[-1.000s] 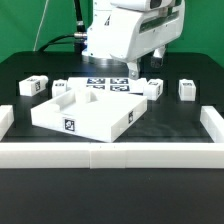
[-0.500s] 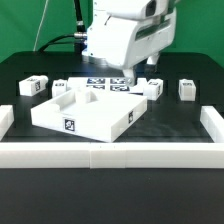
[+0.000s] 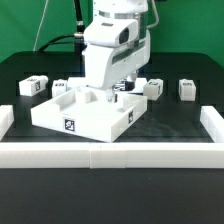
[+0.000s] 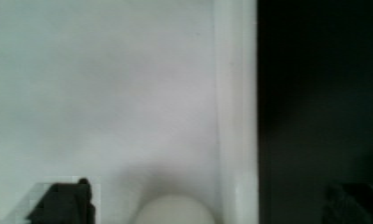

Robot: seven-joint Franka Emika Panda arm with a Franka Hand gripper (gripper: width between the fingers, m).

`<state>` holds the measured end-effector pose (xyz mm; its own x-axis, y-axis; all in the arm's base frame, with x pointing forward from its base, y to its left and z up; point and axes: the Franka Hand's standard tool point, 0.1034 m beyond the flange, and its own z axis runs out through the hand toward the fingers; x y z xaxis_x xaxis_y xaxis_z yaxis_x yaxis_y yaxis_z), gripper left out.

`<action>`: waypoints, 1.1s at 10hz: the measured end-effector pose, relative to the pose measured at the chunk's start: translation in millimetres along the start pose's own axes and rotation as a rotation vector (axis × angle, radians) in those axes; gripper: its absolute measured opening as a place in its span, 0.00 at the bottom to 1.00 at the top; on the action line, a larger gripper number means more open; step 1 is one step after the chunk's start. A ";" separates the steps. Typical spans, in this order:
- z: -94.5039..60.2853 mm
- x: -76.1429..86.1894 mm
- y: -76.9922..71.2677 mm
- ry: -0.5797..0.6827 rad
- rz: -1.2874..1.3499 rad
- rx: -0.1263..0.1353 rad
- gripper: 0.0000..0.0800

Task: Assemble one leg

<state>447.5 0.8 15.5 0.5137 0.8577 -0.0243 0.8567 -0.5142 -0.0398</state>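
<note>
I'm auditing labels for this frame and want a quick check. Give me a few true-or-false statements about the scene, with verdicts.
1. The hand is over the large square piece. True.
2. The table is white. False: it is black.
3. The right leg stands apart from the square piece, at the exterior view's right. True.
4. Every leg is fitted into the square piece. False: the right leg and the left leg sit loose on the table.

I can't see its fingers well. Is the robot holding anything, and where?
Nothing, it seems: the gripper stands open above the large white piece.
</note>
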 end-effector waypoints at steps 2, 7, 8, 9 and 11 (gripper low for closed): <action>7.4 -3.2 0.7 0.001 0.008 0.004 0.81; 7.4 -2.9 0.5 0.001 0.008 0.004 0.30; 6.8 -2.6 1.1 0.002 0.008 0.001 0.09; 6.4 -2.2 1.7 0.004 0.008 -0.001 0.07; 6.3 -2.1 1.9 0.004 0.008 -0.002 0.07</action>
<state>447.7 -1.9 9.1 0.5208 0.8534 -0.0203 0.8526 -0.5212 -0.0378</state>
